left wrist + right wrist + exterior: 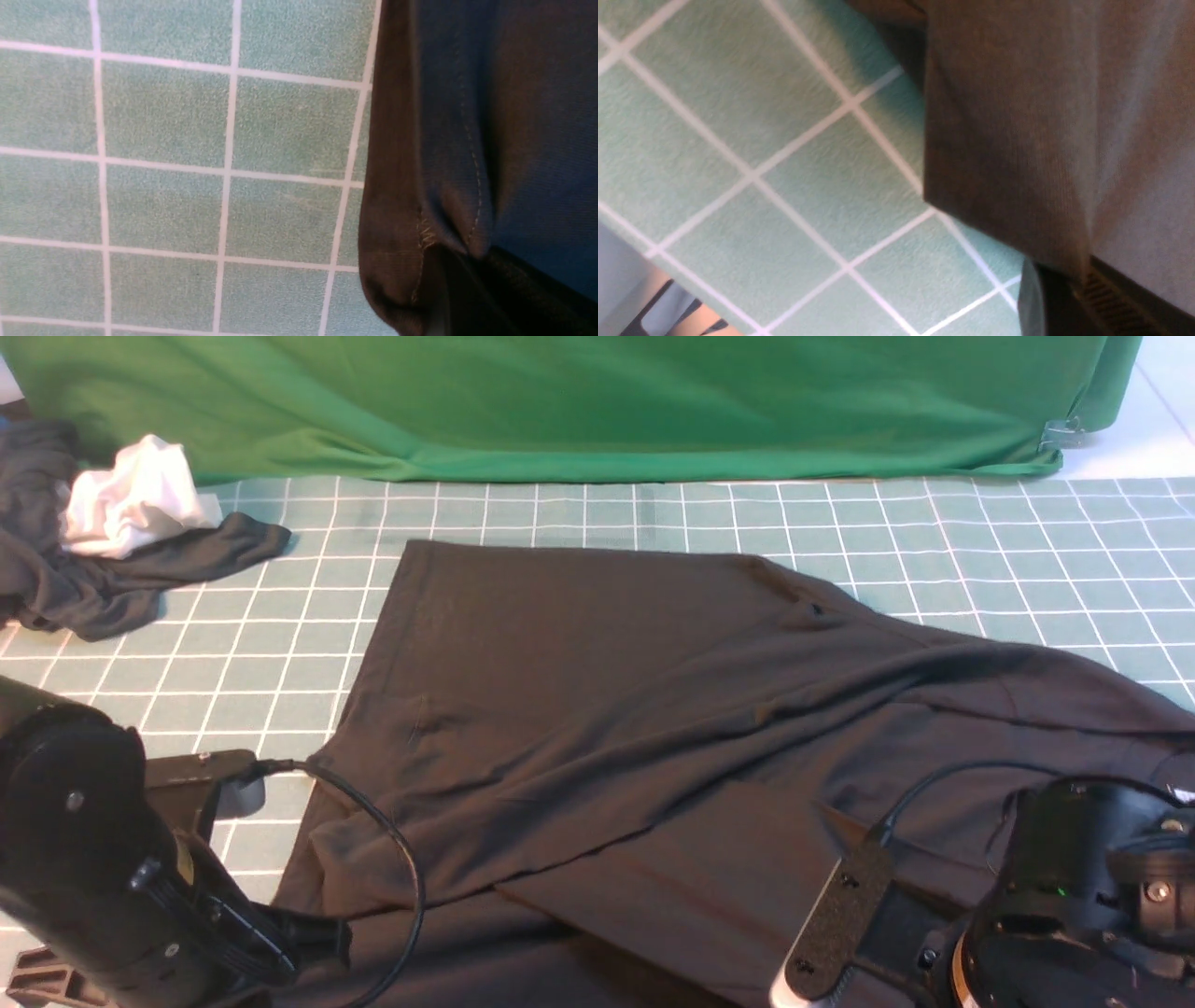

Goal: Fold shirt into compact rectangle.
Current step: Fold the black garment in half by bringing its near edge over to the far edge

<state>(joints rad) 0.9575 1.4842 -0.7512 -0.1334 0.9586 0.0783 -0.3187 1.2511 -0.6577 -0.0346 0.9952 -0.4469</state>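
Where the front camera looks: the shirt (pixel 607 709) lies spread but rumpled on the table (pixel 1027 541), reaching from the centre out to 3 and 6 o'clock. The left arm (pixel 112 877) sits low at 8 o'clock and the right arm (pixel 1074 896) low at 5 o'clock, both at the cloth's near edge.
Off to the side: a dark grey garment (pixel 84 579) is bunched with a white cloth (pixel 131 509) at 10 o'clock, well apart from the shirt.
Left wrist view: the left claw (pixel 467 284) is pressed together, pinching a stitched hem corner of the shirt, with bare table beside it.
Right wrist view: the right claw (pixel 1083 284) is pressed together, pinching a plain edge of the shirt, and the cloth gathers into its jaws.
Step in hand: probably the grasp for a fold, with both near edges taken.
Next move: likely lifting both claws together and level, then carrying the edge toward 12 o'clock so the cloth lands flat and does not bunch.
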